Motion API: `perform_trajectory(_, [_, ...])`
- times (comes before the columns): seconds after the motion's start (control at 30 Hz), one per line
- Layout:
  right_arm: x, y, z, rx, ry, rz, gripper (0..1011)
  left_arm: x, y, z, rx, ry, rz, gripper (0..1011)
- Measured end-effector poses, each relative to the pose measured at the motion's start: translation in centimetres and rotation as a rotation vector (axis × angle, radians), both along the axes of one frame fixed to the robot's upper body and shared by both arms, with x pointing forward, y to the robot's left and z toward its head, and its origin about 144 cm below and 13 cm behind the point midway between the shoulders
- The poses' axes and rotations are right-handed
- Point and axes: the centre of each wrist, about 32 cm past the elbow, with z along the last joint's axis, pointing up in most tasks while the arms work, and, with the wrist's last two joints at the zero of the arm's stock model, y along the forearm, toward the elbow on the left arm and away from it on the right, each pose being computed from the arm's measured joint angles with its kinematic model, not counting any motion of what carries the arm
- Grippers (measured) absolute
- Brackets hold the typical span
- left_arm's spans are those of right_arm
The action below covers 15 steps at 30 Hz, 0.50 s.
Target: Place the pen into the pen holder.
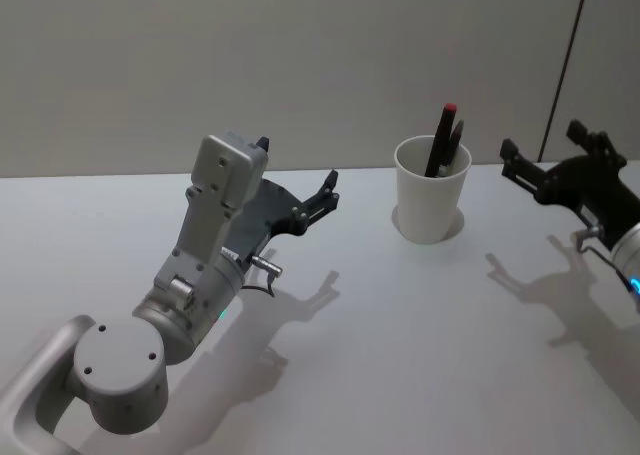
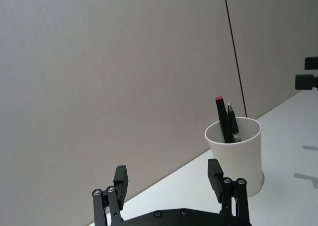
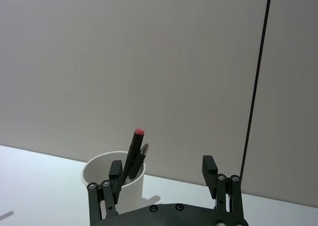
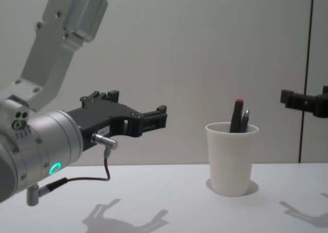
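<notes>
Head view: my left gripper (image 1: 297,181) hangs over the table (image 1: 400,345), well left of the pen holder (image 1: 431,197), fingers spread wide w/ nothing between them. I'd judge it's off to the side b/c the job looks done. My right gripper (image 1: 545,165) sits right of the cup, also open & empty. Pen (image 1: 441,138) stands inside, leaning on the rim, beside a second pen (image 1: 454,143).

Left wrist view: cup is apart from my fingertips (image 2: 120,176), clear gap, no contact.

Right wrist view: cup shows past my open fingers, not gripped.

Chest view: cup upright on the table between both arms; plain white paper, rolled rim, tapers to base. Pen is dark w/ a red top, poking above the rim; the other is dark w/ a silvery clip.
</notes>
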Motion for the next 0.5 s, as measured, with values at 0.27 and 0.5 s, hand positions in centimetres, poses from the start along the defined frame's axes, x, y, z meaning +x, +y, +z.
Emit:
perform_trajectory(0.27, [-2.2,1.0,-0.9,-0.011,0.005,-0.005,1001,0.0,0.0,0.0,0.000,0.000,0.001,1001])
perform_trajectory(0.5, [-3.8,1.6,-1.5,-0.017,0.009,-0.011,1002,0.0,0.0,0.0,0.000,0.000,0.001,1001])
